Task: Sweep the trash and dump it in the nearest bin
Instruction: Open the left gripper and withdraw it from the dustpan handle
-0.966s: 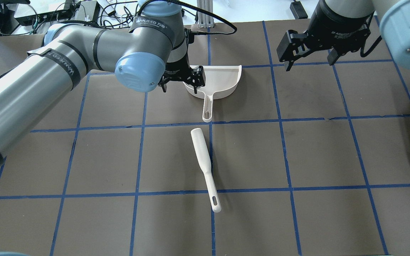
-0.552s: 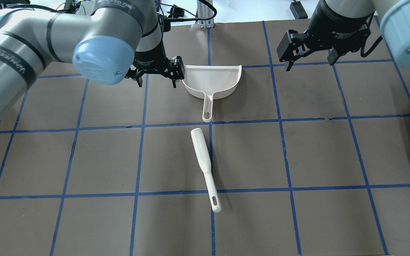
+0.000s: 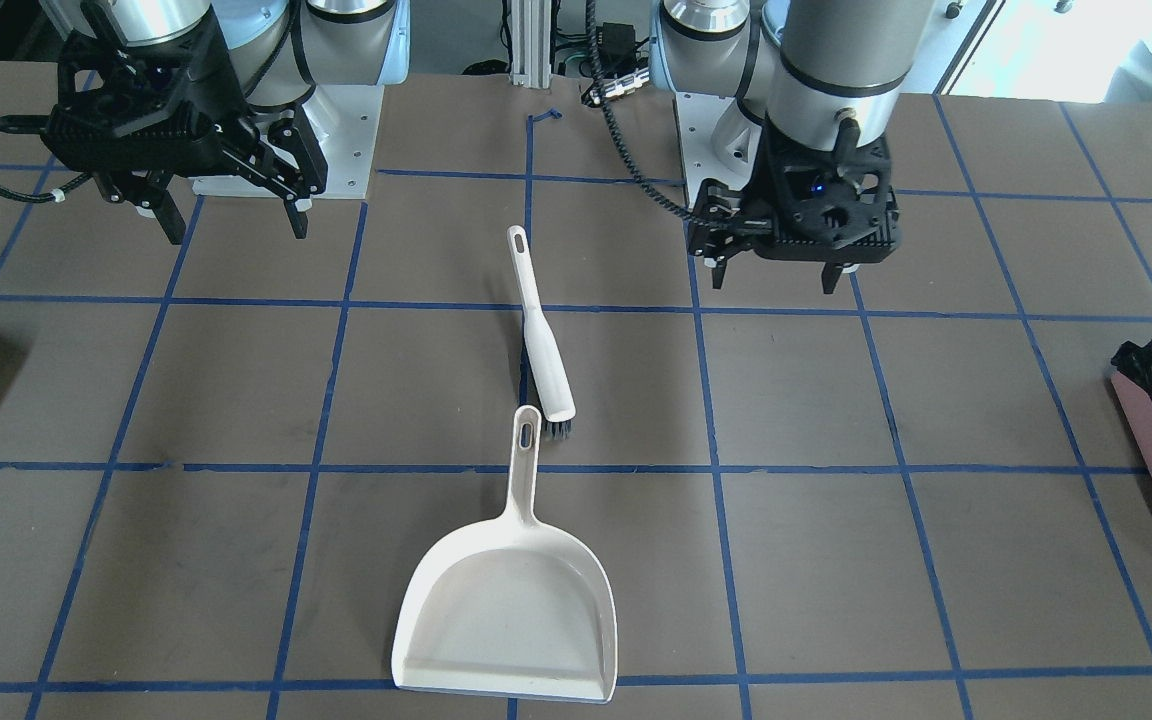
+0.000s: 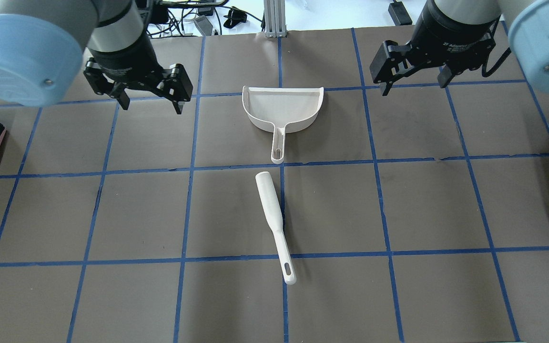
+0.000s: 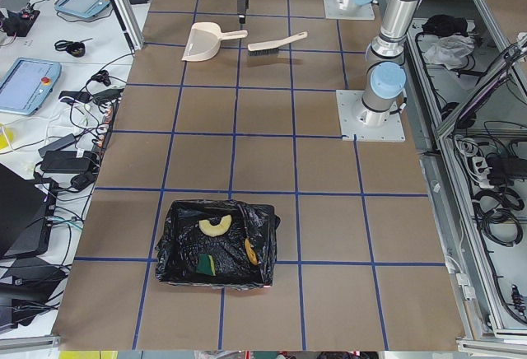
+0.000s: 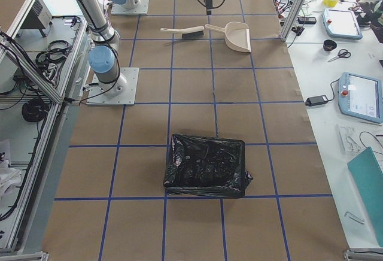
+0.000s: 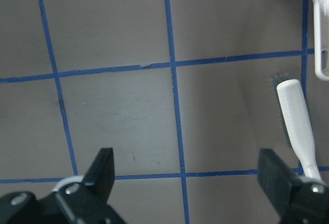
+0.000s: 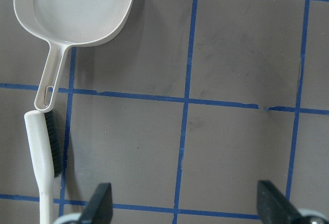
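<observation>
white dustpan (image 8: 77, 8) lies upper left, white brush (image 8: 39, 147) just below its handle; right gripper (image 8: 183, 208) jaws spread wide.

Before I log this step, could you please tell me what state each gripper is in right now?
Left gripper: open, holding nothing.
Right gripper: open, holding nothing.
</observation>
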Controlling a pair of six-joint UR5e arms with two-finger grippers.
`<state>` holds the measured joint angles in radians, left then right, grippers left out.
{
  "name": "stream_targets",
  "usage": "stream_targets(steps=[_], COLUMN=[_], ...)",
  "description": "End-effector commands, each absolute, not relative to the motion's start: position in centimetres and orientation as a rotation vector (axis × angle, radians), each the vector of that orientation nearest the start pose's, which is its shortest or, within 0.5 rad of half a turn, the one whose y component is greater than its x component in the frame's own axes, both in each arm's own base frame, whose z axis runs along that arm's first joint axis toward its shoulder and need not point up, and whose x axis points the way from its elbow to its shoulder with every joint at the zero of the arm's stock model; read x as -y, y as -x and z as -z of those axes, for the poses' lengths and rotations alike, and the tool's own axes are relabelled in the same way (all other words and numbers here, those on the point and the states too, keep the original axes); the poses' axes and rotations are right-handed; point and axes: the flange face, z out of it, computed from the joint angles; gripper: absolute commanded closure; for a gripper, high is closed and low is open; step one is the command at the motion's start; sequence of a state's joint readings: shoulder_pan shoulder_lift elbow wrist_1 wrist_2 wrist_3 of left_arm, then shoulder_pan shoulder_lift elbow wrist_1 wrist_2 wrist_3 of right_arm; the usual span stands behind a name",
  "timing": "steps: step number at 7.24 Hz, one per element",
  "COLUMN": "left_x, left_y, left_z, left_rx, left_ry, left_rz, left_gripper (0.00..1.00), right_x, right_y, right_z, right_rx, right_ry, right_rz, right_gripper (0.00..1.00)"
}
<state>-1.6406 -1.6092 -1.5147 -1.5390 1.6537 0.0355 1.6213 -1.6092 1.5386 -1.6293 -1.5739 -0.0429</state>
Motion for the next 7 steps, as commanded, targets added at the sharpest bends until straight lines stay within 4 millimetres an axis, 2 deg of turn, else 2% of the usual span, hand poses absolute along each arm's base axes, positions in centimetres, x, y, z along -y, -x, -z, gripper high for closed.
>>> stream_targets(steps=[1,3,5,7], left_x=[48.6,48.2,48.2,48.1], left_y=[12.1,9.6,9.7,9.6], left_z=[-52.6,-53.7,-53.9,-53.0], left_rx=[-3.061,-3.054,-3.126,-3.133], left_ry=[-0.295,-0.352,-0.329,-0.283], left_rz=[0.075,0.101,0.126,0.090], left_gripper=[0.00,0.00,0.00,0.00], right_x=[47.9,47.9,47.9,47.8], right_y=[-15.7,-15.8,-15.7,-15.7], right_z=[-52.9,-52.9,-52.9,-53.0], right_rx=[-3.134,-3.133,-3.134,-3.134], right_ry=[0.146,0.147,0.146,0.146], right_rz=[0.202,0.205,0.205,0.207], right_gripper=[0.00,0.00,0.00,0.00])
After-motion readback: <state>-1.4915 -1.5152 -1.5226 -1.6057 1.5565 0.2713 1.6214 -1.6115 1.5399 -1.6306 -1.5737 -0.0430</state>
